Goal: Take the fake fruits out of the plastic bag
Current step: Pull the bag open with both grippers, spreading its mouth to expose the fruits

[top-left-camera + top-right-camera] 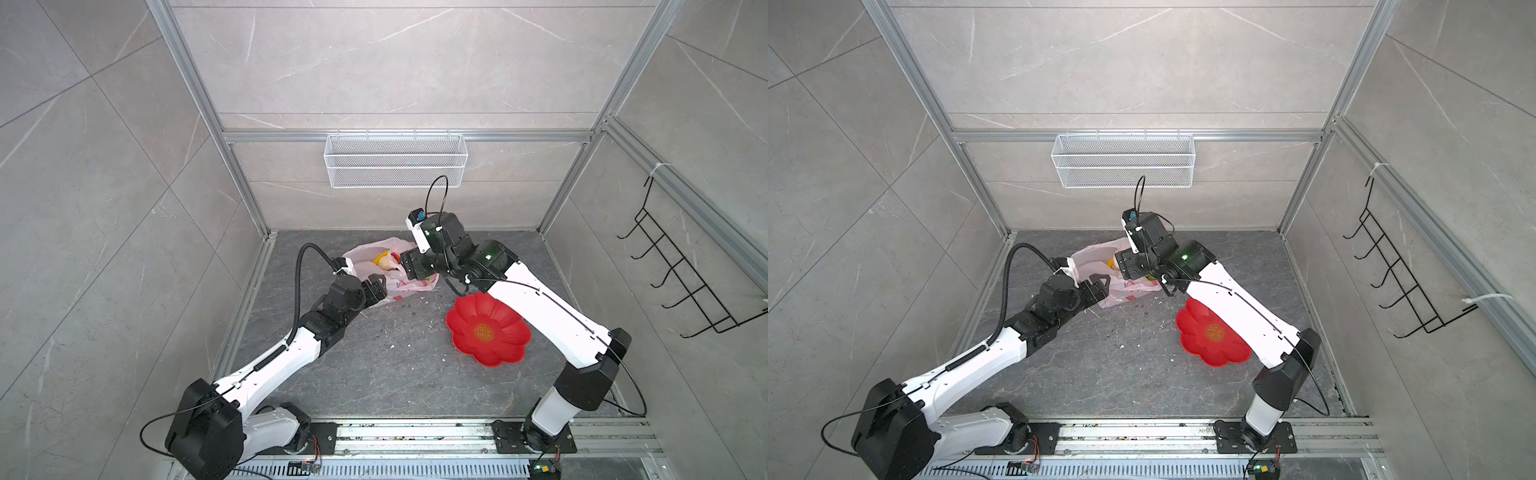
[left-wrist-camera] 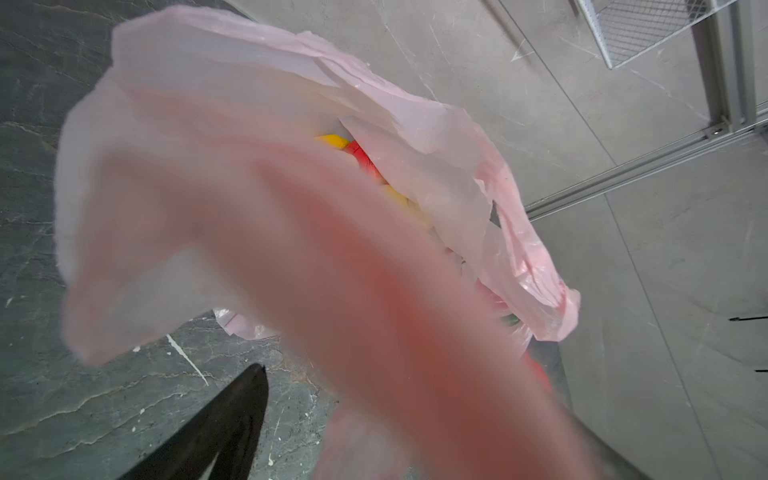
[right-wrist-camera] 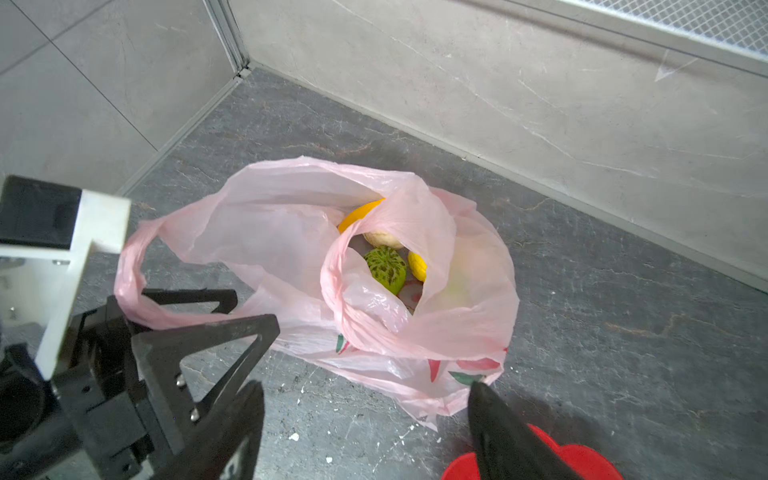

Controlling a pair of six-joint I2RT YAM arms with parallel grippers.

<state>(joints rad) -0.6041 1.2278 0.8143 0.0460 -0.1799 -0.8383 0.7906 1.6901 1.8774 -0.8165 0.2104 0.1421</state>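
- The plastic bag [image 3: 270,232] lies slumped on the bench [image 3: 623,332] near the back wall, its mouth facing up and partly folded over.
- The fake fruits [image 3: 382,239] all sit inside. A green ball [image 3: 386,268], a cream one and some yellow pieces show through the gap.
- The left end effector [image 3: 255,308] has its jaws apart at one loop handle. The film seems to run between them, but I cannot tell that it is pinched.
- The right end effector [image 3: 365,411] hovers near the bag's printed bottom edge, jaws wide, holding nothing.
- The step in hand is probably widening the mouth: pinch only the handle, then lift it gently outward.
- The right side should then descend straight onto the green ball, clear of the folded flap.
- The red dish [image 1: 488,330] looks like a sensible drop spot.
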